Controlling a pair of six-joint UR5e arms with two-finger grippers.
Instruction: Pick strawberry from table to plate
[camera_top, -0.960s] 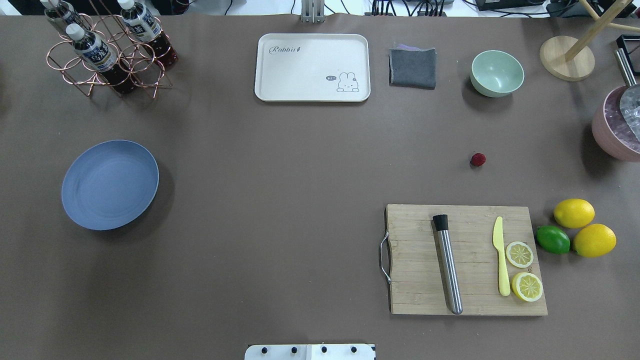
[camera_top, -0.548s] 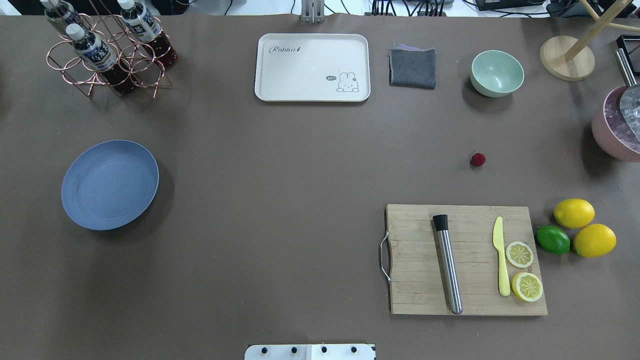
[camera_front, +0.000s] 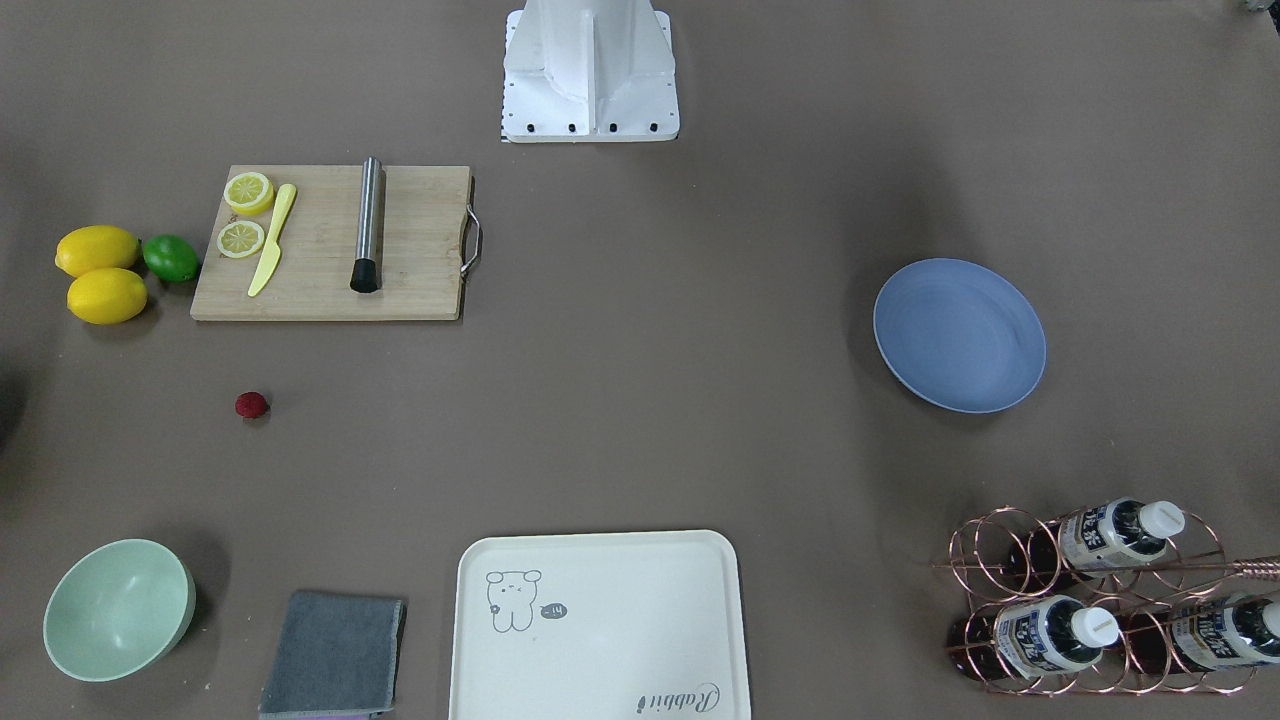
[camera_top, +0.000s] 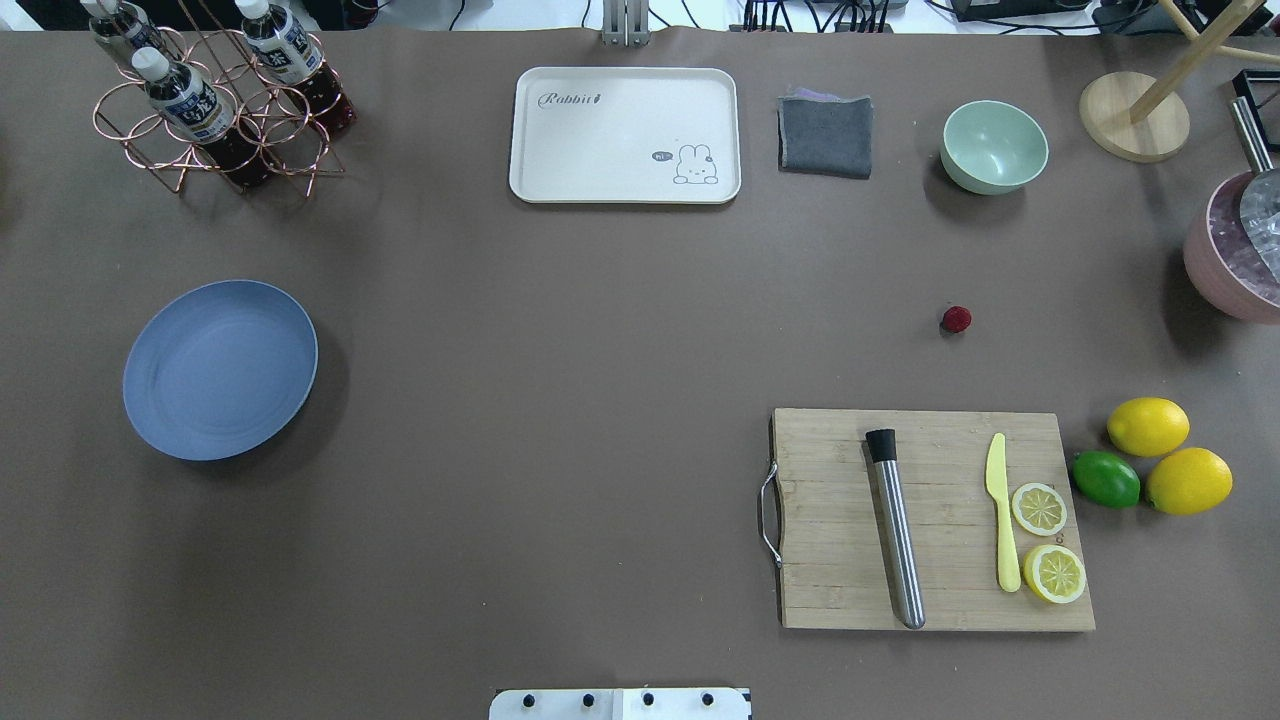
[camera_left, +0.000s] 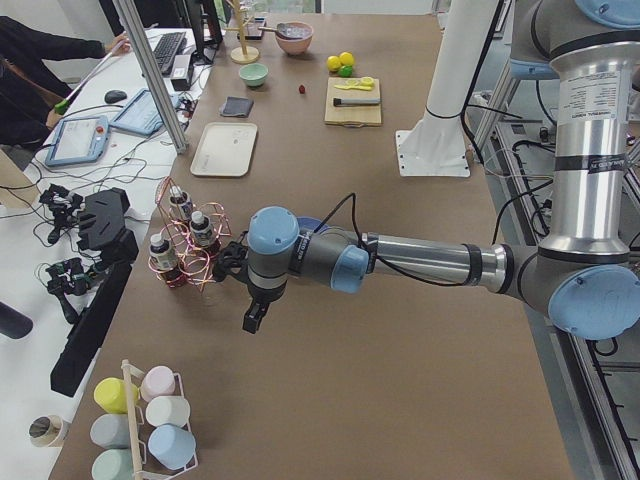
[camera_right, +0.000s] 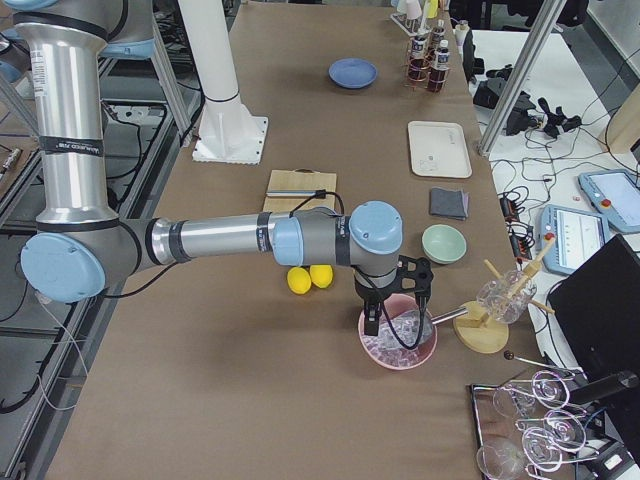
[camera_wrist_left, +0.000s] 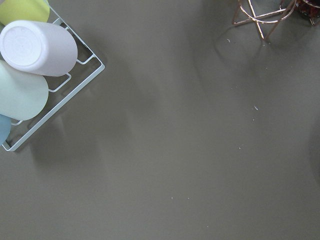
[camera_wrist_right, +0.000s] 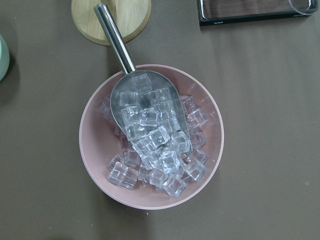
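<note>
- The left claw (camera_left: 252, 318) is shown only in the side view from the robot's left. It is hung above bare worktop (camera_top: 560, 330) near the copper bottle rack (camera_left: 185, 245), and it cannot be told whether it is spread wide or drawn narrow.
- The plate (camera_top: 220, 370) is set on the left part of the worktop, and nothing is seen lying in it.
- The strawberry (camera_top: 956, 319) is found on the worktop far to the right, between the mint bowl (camera_top: 994, 146) and the cutting board (camera_top: 930, 520). It is well apart from the plate and is touched by neither claw.
- The right claw (camera_right: 397, 322) is hung over the pink bowl of ice (camera_wrist_right: 150, 135) (looked straight down on by its wrist camera). It is spread wide.
- The pick is judged not yet begun.
- The berry is small and round, so it may be nudged into rolling or squeezed out sideways if the pads are closed off-centre.
- A long carry across the worktop is called for, and the berry could be lost from a weak pinch on the way.
- If it is released from too high, it may be bounced over the shallow rim.
</note>
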